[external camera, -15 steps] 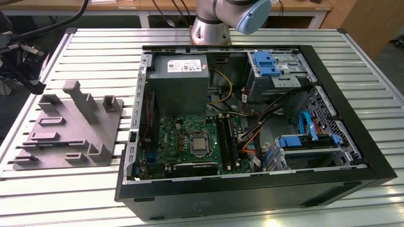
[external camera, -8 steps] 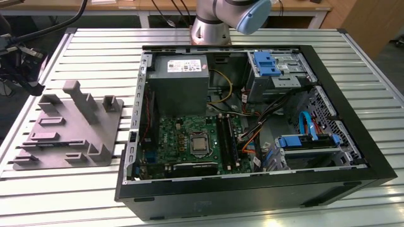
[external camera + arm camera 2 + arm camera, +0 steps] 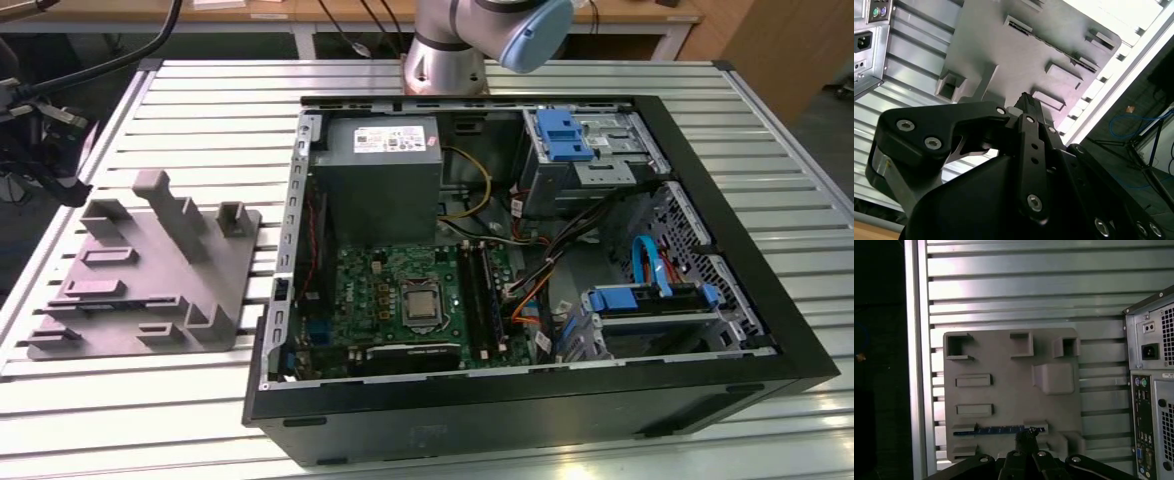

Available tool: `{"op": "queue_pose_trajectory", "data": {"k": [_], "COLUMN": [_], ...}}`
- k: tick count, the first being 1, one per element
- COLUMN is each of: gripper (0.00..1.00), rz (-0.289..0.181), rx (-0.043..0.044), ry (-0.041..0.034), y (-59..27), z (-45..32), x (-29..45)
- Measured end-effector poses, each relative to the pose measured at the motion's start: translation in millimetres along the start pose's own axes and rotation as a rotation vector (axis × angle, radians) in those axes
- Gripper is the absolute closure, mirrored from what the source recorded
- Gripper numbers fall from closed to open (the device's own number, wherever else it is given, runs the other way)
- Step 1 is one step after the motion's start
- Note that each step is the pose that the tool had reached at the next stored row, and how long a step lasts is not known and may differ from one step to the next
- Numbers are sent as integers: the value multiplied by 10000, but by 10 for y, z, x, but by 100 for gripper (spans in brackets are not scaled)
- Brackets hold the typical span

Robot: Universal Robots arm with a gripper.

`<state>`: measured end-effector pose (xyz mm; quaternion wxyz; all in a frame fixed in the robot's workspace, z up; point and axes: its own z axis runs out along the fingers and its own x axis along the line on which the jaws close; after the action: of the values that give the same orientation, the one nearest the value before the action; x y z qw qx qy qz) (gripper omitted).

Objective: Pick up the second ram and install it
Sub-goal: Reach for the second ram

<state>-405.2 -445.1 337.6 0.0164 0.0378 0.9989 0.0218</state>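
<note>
Jaws pressed shut on nothing, above a grey moulded plastic holder (image 3: 1004,395) on the ribbed metal table (image 3: 1029,290); the thin blue-green memory stick (image 3: 999,430) lies slotted in it, just beneath their tips.

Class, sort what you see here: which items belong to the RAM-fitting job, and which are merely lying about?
Job: second ram lying in the grey holder tray; gripper by it; motherboard in the open computer case.
Lying about: power supply; blue drive cage; slatted table.
</note>
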Motion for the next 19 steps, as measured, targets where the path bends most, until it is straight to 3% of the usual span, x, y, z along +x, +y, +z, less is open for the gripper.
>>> {"op": "queue_pose_trajectory", "data": {"k": [11, 17, 19], "gripper": [90, 90, 90], "rz": [1, -1, 2], "rx": [0, 1, 0], "ry": [-1, 1, -1], "y": [-19, -46, -69], "z": [66, 166, 202], "x": [16, 30, 68]}}
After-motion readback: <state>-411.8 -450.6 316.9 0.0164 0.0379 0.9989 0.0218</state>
